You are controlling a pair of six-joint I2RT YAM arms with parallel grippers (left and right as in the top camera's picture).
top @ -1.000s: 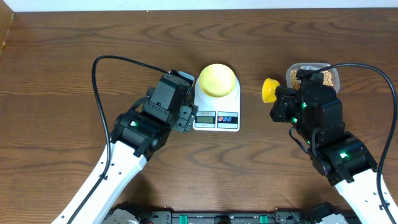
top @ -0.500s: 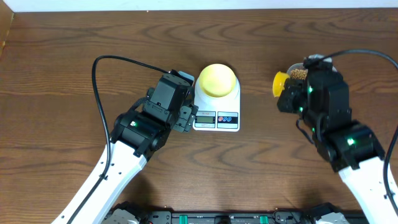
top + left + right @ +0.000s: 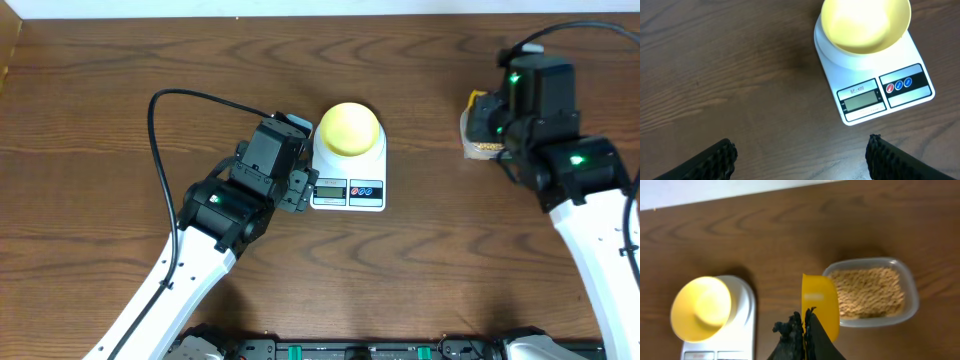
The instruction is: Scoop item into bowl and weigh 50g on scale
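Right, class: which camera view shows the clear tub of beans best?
The right wrist view: the clear tub lies nearly whole, beans showing, only one end behind the yellow scoop. Overhead, the right arm hides most of it. The left wrist view misses it.

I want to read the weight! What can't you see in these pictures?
- Number on the scale: left wrist view, display too faint; overhead, too small.
- The tub: overhead, mostly under the right arm.
- The scoop: right wrist view, angle hides what is inside.
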